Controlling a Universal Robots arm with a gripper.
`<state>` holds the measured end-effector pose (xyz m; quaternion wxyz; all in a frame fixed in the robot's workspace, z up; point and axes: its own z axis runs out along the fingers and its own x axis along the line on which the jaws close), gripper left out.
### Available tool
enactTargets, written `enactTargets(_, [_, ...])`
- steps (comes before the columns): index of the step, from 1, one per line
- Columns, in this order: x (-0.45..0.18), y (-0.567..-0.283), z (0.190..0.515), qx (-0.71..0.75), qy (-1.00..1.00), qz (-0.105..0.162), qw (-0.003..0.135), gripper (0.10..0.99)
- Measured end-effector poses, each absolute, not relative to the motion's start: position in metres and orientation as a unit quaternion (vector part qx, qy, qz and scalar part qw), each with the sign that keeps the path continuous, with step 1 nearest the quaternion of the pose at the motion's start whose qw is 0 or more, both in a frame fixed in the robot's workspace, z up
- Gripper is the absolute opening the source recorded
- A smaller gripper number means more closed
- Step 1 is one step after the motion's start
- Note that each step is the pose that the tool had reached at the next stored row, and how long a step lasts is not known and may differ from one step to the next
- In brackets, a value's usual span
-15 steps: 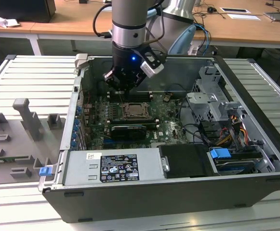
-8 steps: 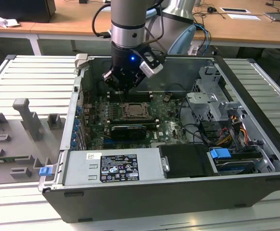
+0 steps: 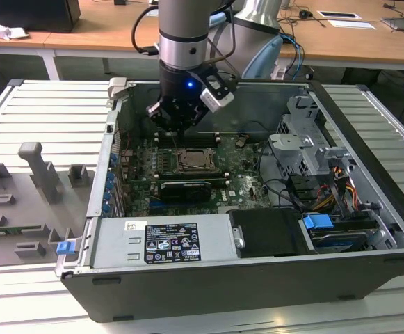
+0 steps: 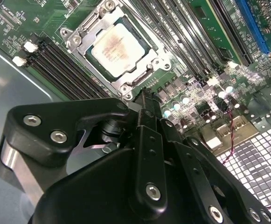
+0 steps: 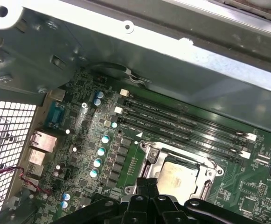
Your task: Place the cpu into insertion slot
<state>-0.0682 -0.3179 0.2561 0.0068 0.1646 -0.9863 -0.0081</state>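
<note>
The cpu (image 3: 192,159) lies flat inside the insertion slot (image 3: 181,168) on the green motherboard, its pale metal face up. In both wrist views the cpu (image 4: 119,46) (image 5: 176,179) sits within the insertion slot's shiny frame (image 4: 91,29) (image 5: 150,154). My gripper (image 3: 176,129) hangs inside the open computer case, above the board and just off the slot's far edge. Its black fingertips (image 4: 144,95) (image 5: 147,183) are pressed together, shut, with nothing between them, and do not touch the cpu.
Long black memory slots (image 5: 182,119) run beside the socket. A black graphics card (image 3: 184,188) lies nearer the camera, with a power supply (image 3: 163,240) in front. A drive cage (image 3: 306,149) and cables (image 3: 327,188) stand on the exterior view's right. Grey fixtures (image 3: 42,170) sit outside the case.
</note>
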Motion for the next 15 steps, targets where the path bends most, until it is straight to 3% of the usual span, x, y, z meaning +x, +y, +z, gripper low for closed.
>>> enactTargets(15, [-0.0755, -0.3173, 0.2553, 0.105, -0.994, -0.008, 0.004, 0.106])
